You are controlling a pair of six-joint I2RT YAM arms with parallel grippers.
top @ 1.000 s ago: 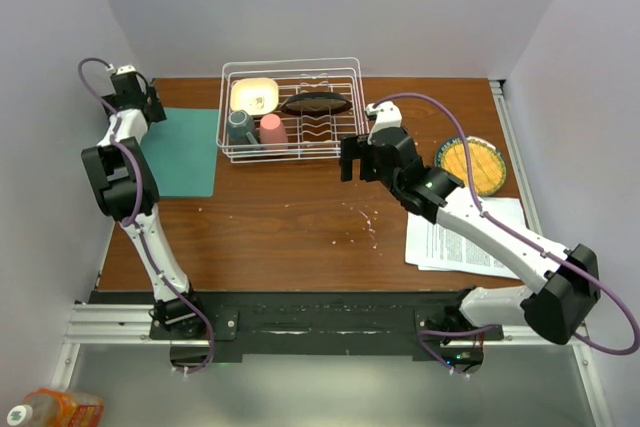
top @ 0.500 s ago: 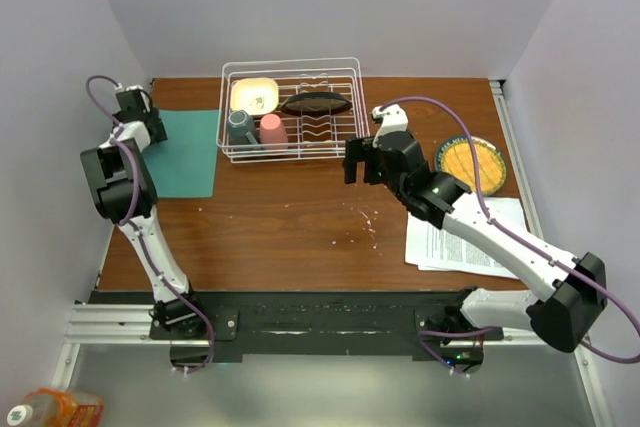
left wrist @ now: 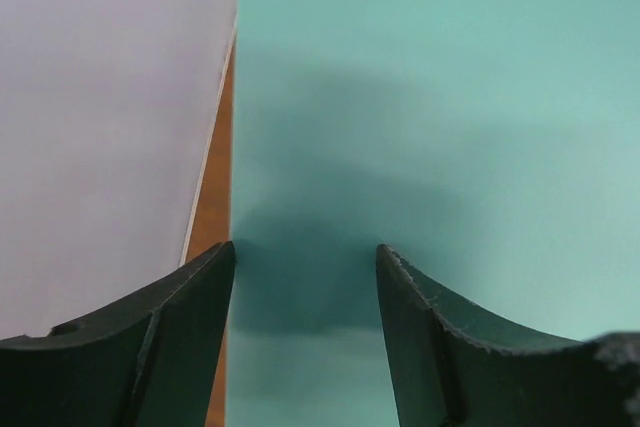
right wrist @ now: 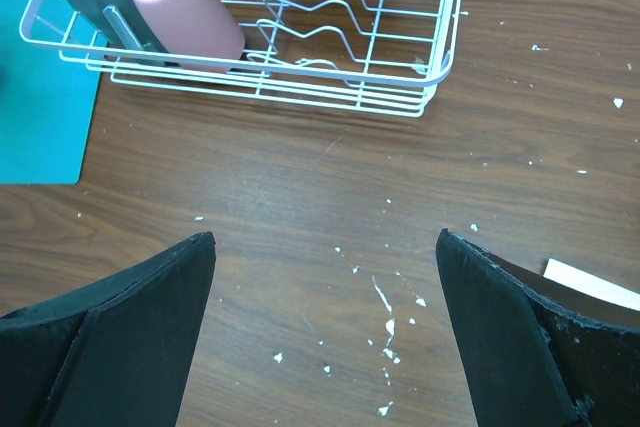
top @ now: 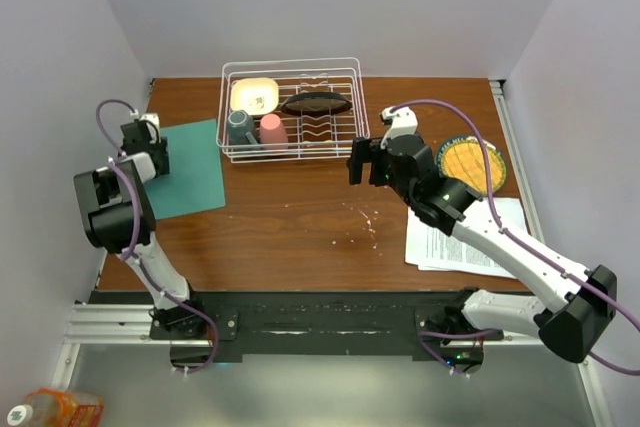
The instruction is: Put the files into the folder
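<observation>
The teal folder (top: pixel 195 172) lies closed and flat at the left of the table, skewed against the table edge. My left gripper (top: pixel 155 155) is low over the folder's left edge. In the left wrist view the folder (left wrist: pixel 450 97) fills the right part of the frame, and the left gripper (left wrist: pixel 305 252) has its jaws apart with only flat teal surface showing between them. The files (top: pixel 470 237), white printed sheets, lie at the front right under my right arm. My right gripper (top: pixel 362 162) hovers open above bare wood mid-table, and its jaws (right wrist: pixel 325 237) hold nothing. One corner of the files (right wrist: pixel 590 282) shows.
A white wire dish rack (top: pixel 222 117) at the back holds a grey-blue cup (top: pixel 240 127), a pink cup (top: pixel 272 130), a yellow dish and a dark bowl. A yellow plate (top: pixel 472 165) sits at the right. The left wall (left wrist: pixel 100 97) is close beside the folder.
The left gripper has come nearer along the folder's left edge, its jaws narrowing. The folder has slid forward and rotated. The right gripper has drifted slightly right.
</observation>
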